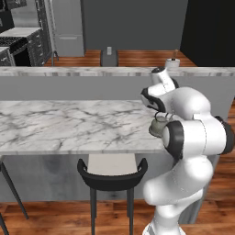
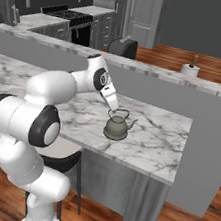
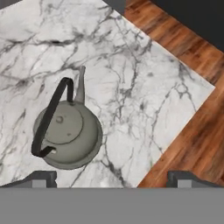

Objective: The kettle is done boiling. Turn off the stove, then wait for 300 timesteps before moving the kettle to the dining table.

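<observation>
Kettle (image 2: 117, 126) upright on the dining table (image 2: 163, 141), near its end corner — delivered, by the look of it. Gripper (image 3: 111, 177) just above, jaws spread wide, grasping nothing. Stove (image 2: 71, 18) far back across the kitchen. Little left beyond backing the arm away.

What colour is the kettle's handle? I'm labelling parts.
Black, arching over the dull grey-green kettle; clearest in the hand view.
</observation>
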